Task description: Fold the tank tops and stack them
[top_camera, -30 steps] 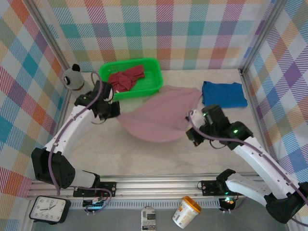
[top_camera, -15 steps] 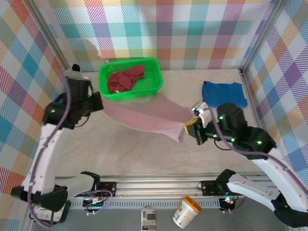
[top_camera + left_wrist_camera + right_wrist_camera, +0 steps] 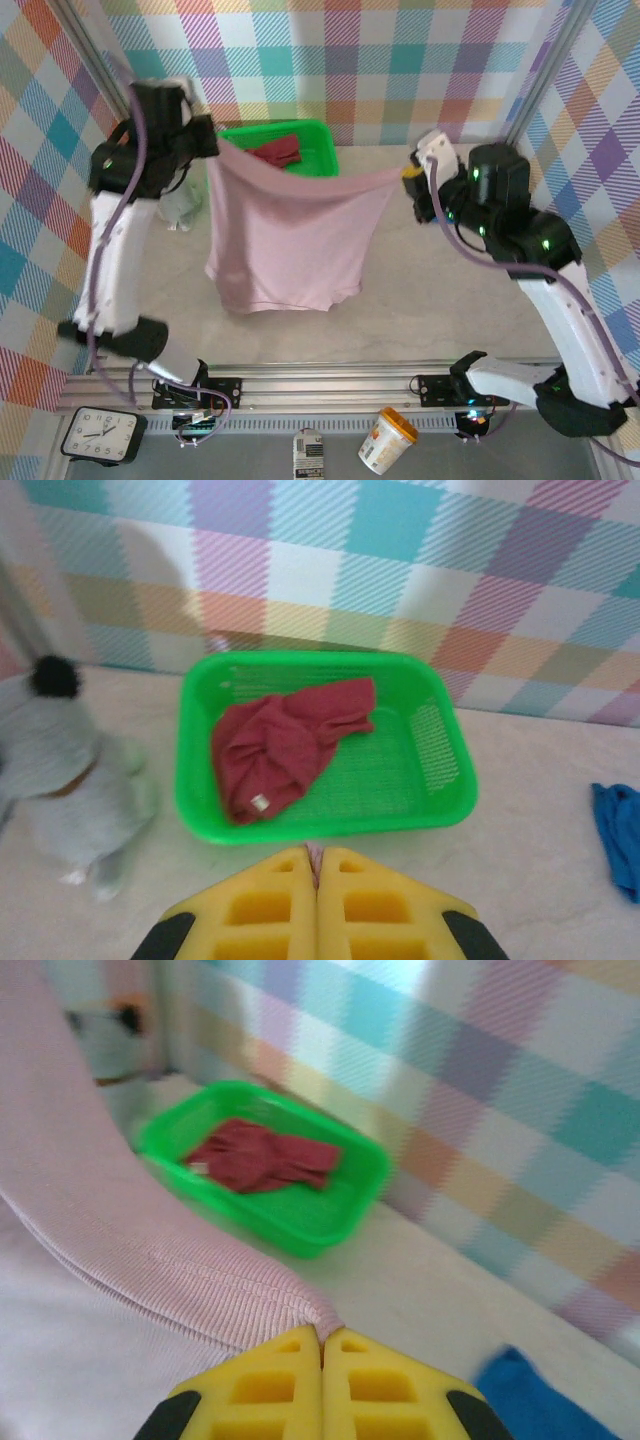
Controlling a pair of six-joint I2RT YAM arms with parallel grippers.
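Both arms stand high over the pale worktop (image 3: pixel 450 300), the left at 10 o'clock of the overhead view and the right at 2 o'clock. The left end effector (image 3: pixel 210 148) is clamped on one upper corner of the dusty mauve-pink cloth tank top (image 3: pixel 285 235), and the right end effector (image 3: pixel 408 172) is clamped on the other. The top is held stretched between them and hangs spread out, its hem toward 6 o'clock.

Three tank tops are counted, with one basket and one grey plush toy (image 3: pixel 60 770). The dark red cloth tank top (image 3: pixel 285 755) lies crumpled inside the green plastic basket (image 3: pixel 320 825) at 12 o'clock.

In the left wrist view the yellow fingers (image 3: pixel 270 905) are pressed together, and the royal blue cloth tank top (image 3: pixel 620 835) is seen on the worktop at 3 o'clock. In the right wrist view the pink ribbed edge is seen pinched between the closed fingers (image 3: pixel 375 1380).
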